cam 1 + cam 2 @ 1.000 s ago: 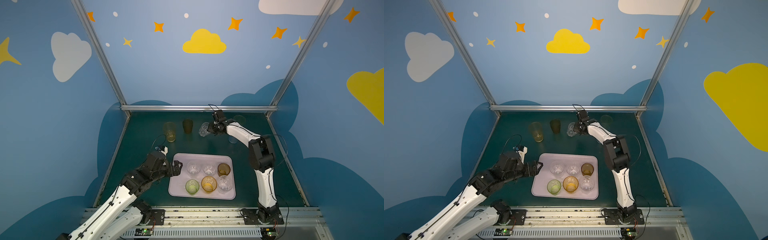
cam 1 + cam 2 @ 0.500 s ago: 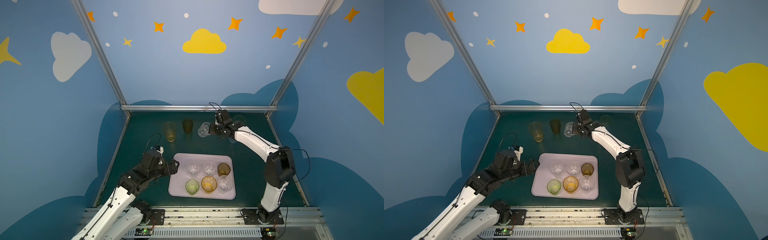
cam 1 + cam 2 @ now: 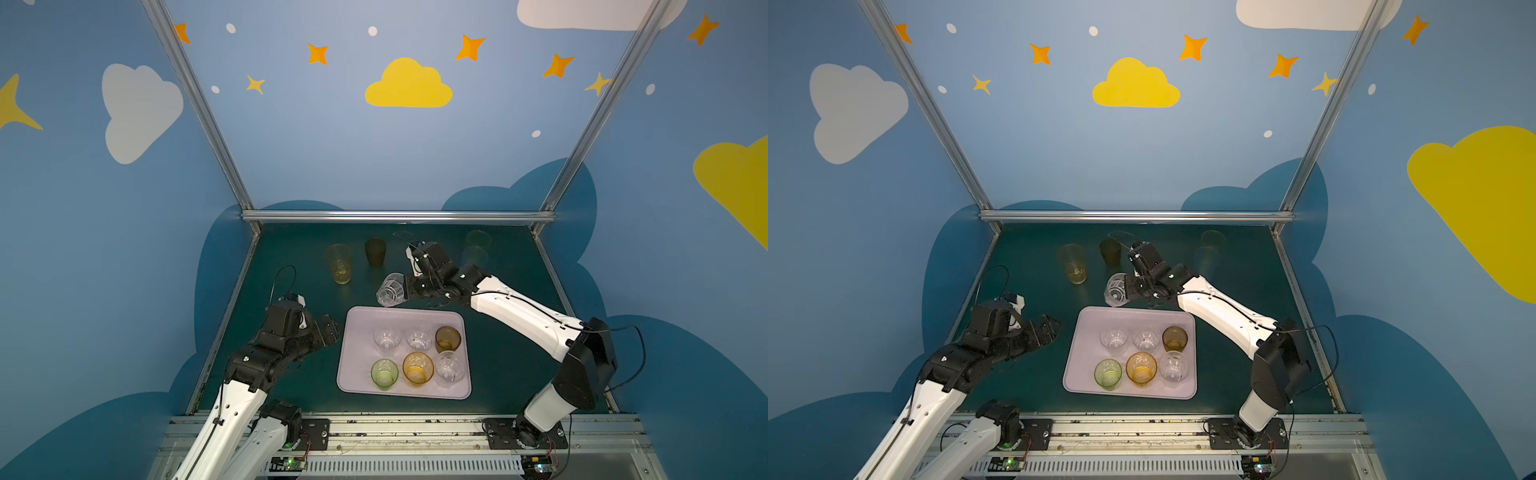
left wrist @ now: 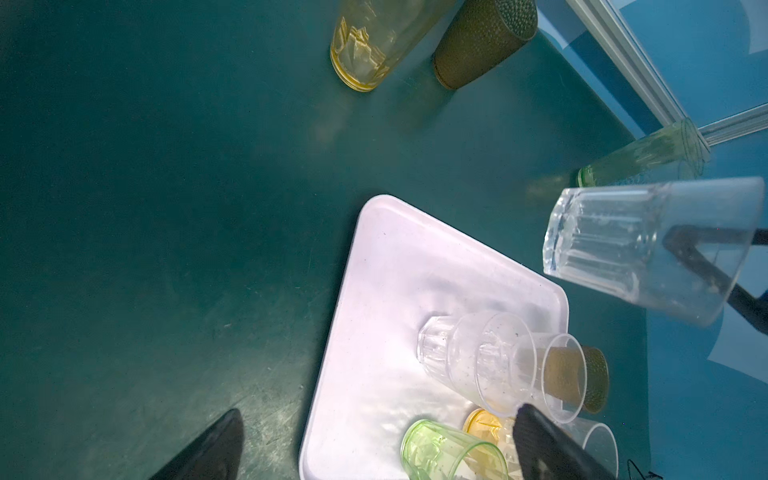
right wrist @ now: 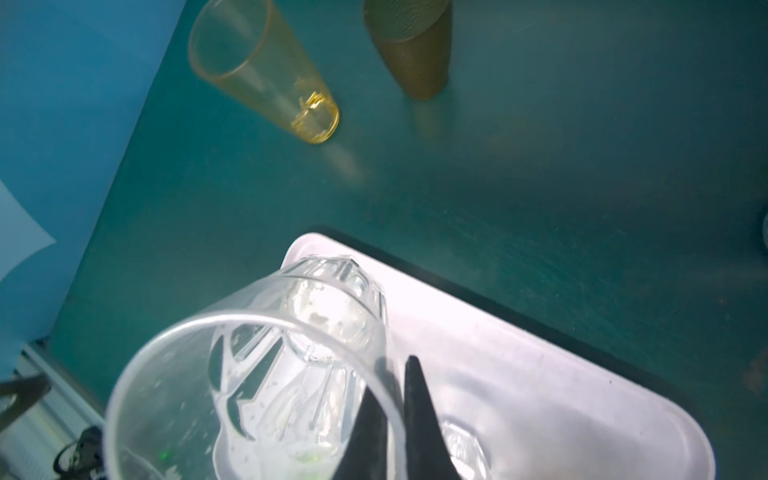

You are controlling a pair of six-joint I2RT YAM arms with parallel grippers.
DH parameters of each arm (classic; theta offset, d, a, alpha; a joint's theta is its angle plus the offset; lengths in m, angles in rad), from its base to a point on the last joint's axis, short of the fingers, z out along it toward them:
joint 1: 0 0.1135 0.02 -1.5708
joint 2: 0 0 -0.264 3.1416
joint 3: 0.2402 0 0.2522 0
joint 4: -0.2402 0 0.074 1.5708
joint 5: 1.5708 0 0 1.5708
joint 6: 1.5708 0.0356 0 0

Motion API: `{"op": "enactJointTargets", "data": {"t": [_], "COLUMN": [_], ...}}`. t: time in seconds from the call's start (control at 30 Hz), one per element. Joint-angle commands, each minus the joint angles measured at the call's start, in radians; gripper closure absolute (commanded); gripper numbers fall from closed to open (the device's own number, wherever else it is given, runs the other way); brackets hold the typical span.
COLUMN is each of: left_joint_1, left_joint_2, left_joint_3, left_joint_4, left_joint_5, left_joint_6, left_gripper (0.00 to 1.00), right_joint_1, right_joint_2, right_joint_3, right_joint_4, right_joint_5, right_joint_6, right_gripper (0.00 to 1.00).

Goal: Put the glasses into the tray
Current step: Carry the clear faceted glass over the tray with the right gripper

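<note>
Grip check: my right gripper (image 5: 392,374) is clenched on the rim wall of a short clear faceted tumbler (image 3: 390,289), one finger inside the mouth and one outside. In both top views this tumbler hangs tilted with its base toward the left of the frame. It is off the table, just above the upper edge of the flat pale lilac rectangular tray (image 3: 357,357). Six short tumblers stand in the tray's centre and right; its left strip is bare.

Step in hand, as I judge it: carry and set down. I'd swing the base down until the tumbler is upright, then come in over the bare left strip. Lower until the base sits flat, and only then let go. A rim pinch lets a thin wall pivot, so slow wrist moves.

My left gripper (image 3: 1049,327) is spread wide and empty, near the tray's left edge. Upper left of the table: tall yellow tumbler (image 3: 340,264) and dark olive-brown dimpled tumbler (image 3: 375,251), both upright. Upper right: pale blue tumbler (image 3: 473,257) and tall green tumbler (image 4: 640,160), faint.

Writing: none readable on tumblers, tray or arms.
</note>
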Motion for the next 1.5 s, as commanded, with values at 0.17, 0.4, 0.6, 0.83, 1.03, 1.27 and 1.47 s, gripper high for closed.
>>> {"op": "enactJointTargets", "data": {"t": [0.17,0.4,0.6,0.83,1.03,1.27,1.47], "left_joint_1": [0.092,0.176,0.225,0.263,0.279,0.290,0.293], "left_joint_2": [0.055,0.049,0.044,0.038,0.034,0.029,0.028], "left_joint_3": [-0.007,-0.017,-0.023,-0.017,-0.020,-0.022,-0.021], "left_joint_4": [0.000,0.014,0.014,0.006,0.011,0.007,0.005], "left_joint_5": [0.081,0.107,0.095,0.063,0.062,0.050,0.047], "left_joint_6": [0.002,0.007,0.015,0.014,0.008,0.003,0.001], "left_gripper": [0.00,0.00,0.00,0.00,0.00,0.00,0.00], "right_joint_1": [0.136,0.239,0.322,0.391,0.423,0.439,0.444], "right_joint_2": [-0.100,-0.105,-0.072,0.002,0.056,0.104,0.145], "right_joint_3": [-0.013,-0.001,0.025,0.065,0.091,0.095,0.096], "right_joint_4": [-0.043,-0.068,-0.086,-0.134,-0.135,-0.104,-0.090], "right_joint_5": [0.005,0.032,0.081,0.135,0.126,0.108,0.101], "right_joint_6": [-0.030,-0.001,0.026,0.046,0.057,0.083,0.106], "right_gripper": [1.00,1.00,1.00,1.00,1.00,1.00,1.00]}}
